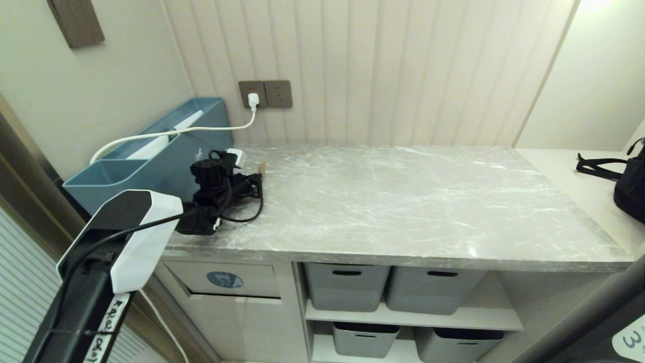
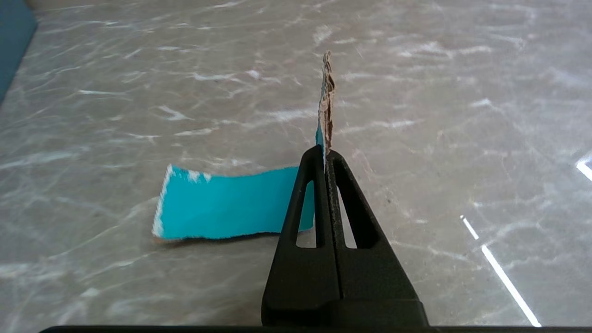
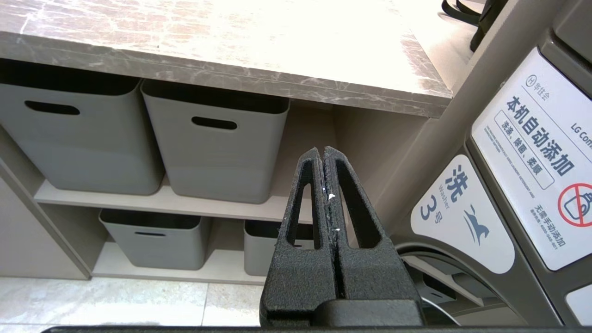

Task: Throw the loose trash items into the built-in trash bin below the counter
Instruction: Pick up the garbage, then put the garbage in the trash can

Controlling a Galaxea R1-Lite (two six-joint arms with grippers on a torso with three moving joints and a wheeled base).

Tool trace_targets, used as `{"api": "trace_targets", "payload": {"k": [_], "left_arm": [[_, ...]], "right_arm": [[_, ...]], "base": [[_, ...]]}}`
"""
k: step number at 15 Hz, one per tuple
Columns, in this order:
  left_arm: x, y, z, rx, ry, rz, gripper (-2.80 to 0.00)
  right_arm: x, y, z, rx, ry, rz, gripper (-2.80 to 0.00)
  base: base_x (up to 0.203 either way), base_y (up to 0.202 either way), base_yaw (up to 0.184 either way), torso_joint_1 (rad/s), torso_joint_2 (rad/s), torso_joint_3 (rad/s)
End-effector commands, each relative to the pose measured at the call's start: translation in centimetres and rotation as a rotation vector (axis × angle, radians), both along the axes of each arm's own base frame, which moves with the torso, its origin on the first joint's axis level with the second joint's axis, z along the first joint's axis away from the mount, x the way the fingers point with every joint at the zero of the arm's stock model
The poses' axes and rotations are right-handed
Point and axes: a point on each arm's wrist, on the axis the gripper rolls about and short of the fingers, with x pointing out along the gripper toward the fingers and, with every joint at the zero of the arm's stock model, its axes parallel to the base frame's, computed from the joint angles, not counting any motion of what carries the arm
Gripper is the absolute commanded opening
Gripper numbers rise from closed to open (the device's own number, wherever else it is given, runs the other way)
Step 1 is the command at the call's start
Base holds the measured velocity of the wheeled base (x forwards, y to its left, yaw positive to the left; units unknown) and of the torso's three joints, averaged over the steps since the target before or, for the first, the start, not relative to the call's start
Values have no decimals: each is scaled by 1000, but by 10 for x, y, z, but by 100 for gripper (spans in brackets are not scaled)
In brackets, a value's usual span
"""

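Observation:
My left gripper (image 2: 325, 150) rests low over the grey marble counter (image 1: 403, 201) near its back left corner. It is shut on a torn trash scrap (image 2: 222, 203). The scrap's brown cardboard edge (image 2: 327, 92) stands upright past the fingertips, and its turquoise flap lies on the slab beside the fingers. In the head view the scrap (image 1: 261, 168) shows as a small tan bit at the tip of the left gripper (image 1: 256, 182). The built-in trash bin (image 1: 224, 280), a beige flap with a blue oval sticker, sits below the counter's left end. My right gripper (image 3: 323, 150) is shut and empty, parked below counter height.
A teal-blue box (image 1: 151, 166) stands against the wall left of the left arm, with a white cable (image 1: 201, 129) running to a wall socket. Grey baskets (image 1: 347, 287) fill the shelves under the counter. A black bag (image 1: 630, 186) lies at far right. A washer panel (image 3: 532, 162) is beside the right gripper.

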Motion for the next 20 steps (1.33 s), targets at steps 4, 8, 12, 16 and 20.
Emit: {"api": "trace_targets", "payload": {"k": [4,8,12,16,20], "left_arm": [[-51,-17,88,-103,-23,-83,-280],[-167,-4,180,-144,-44,-222,-280],[-299,24,220,-156,-61,-206,-280],[-377,44,186,-162,-5,-43,-280],[-402,51,145,-146,83,52,-280]], "right_arm": [[0,0,0,-1,2,-1,-280],[0,0,0,-1,2,-1,-280],[0,0,0,-1,2,-1,-280],[0,0,0,-1,2,-1,-280],[0,0,0,-1,2,-1,-280]], "base": [[0,0,0,0,0,0],[0,0,0,0,0,0],[0,0,0,0,0,0],[0,0,0,0,0,0],[0,0,0,0,0,0]]}}
